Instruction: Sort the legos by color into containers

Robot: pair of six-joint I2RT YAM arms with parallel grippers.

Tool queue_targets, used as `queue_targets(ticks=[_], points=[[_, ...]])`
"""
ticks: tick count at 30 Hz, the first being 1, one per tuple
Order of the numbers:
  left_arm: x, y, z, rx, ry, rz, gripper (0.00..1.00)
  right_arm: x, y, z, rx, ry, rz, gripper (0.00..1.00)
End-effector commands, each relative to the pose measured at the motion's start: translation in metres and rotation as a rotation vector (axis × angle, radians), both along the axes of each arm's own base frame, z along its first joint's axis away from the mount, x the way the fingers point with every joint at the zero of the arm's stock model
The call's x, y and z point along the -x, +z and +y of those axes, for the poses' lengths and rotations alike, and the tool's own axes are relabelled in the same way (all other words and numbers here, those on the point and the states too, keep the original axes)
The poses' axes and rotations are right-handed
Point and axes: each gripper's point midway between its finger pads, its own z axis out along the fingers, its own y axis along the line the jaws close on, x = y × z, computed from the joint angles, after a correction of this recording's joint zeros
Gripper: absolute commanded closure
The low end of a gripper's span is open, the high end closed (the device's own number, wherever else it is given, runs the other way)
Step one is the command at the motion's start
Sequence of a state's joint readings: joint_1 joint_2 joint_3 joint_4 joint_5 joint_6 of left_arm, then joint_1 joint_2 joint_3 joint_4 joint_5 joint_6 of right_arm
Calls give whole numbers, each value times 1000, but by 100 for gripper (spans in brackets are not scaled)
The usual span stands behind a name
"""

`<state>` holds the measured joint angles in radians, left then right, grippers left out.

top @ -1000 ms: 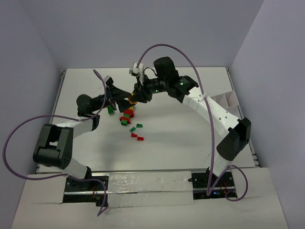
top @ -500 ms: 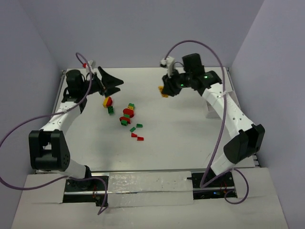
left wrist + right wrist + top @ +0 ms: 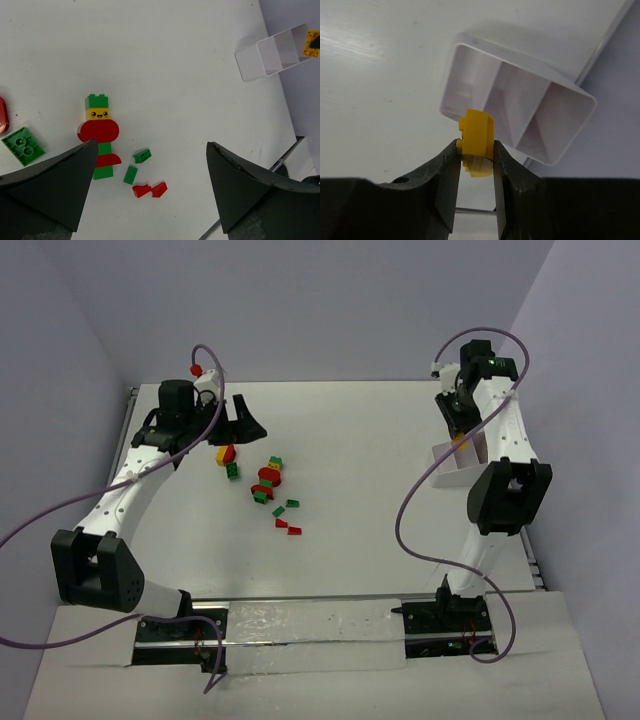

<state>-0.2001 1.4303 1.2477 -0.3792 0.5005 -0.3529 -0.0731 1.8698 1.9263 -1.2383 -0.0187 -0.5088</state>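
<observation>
"Where was the yellow lego [image 3: 478,135]?"
"Pinched in the right tool [image 3: 476,150], just before the tray [image 3: 470,75], centre frame. The left tool [image 3: 151,146] gaped wide above loose legos [image 3: 100,132] on the worktop [image 3: 380,490]."

glossy plastic legos [image 3: 100,131], matt table [image 3: 175,75]

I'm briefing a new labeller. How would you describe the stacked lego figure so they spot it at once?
On the white table, find the loose bricks near the left hand. The figure is the long stack; only it has a yellow smiling face.
</observation>
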Motion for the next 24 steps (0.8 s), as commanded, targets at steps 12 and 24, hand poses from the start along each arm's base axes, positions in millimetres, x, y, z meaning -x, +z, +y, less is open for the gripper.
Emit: queue_targets(ticks=[12,24], points=[[-8,-4,14,-81,58,9,1,0,-31,-44,117,-191,129,97],[-8,-5,11,-73,39,24,1,-12,-59,-49,122,-199,176,84]])
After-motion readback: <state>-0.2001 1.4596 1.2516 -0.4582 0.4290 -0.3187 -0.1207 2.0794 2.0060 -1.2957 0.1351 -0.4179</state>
